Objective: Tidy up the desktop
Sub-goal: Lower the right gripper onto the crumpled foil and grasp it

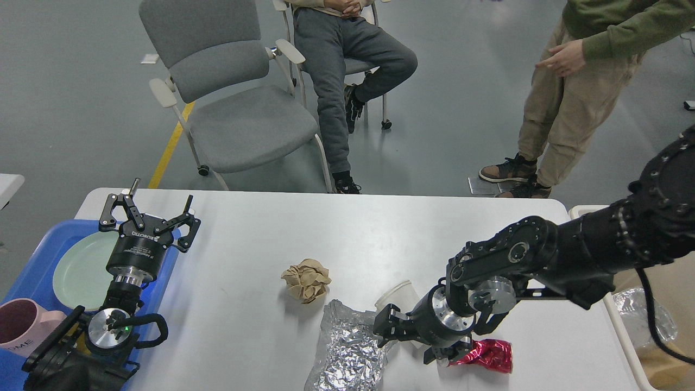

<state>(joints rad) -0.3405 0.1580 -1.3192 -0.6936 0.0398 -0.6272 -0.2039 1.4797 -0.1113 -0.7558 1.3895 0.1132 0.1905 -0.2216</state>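
Observation:
The white desktop carries a crumpled brown paper ball, a crumpled foil sheet, a white paper cup lying on its side and a crushed red can. My right gripper is low over the cup, open, with its fingers still above it, and it hides most of the cup. My left gripper is open and empty, held upright at the desktop's left edge beside the tray.
A blue tray at the left holds a green plate and a pink mug. A beige bin at the right holds crumpled foil. A grey chair and two people are behind the desktop.

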